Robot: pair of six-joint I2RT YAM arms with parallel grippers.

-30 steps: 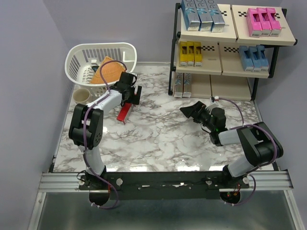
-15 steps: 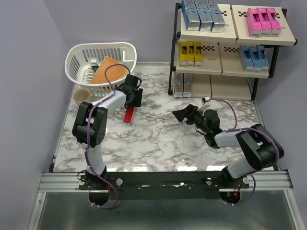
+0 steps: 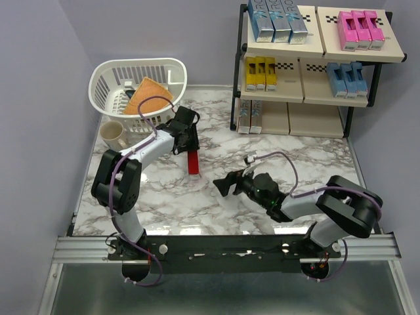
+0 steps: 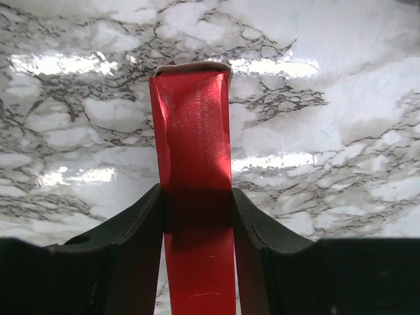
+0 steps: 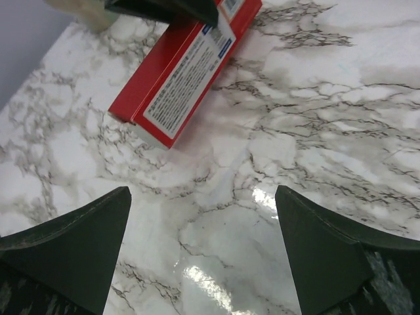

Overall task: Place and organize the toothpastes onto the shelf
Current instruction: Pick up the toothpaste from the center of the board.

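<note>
Red toothpaste box (image 4: 193, 131) squeezed between jaws of left gripper (image 4: 197, 193); jaws of right gripper (image 5: 202, 193) wide apart, box just ahead. Looks like pick-up. Next: lift, hand to right gripper.

Bright, sharp; glare on marble table (image 3: 167, 197)

L arm extended fwd-right; L gripper (image 3: 191, 146) clamped on carton (image 4: 195, 111). R arm low, stretched leftward; R gripper (image 5: 201, 197) wide apart.
</note>
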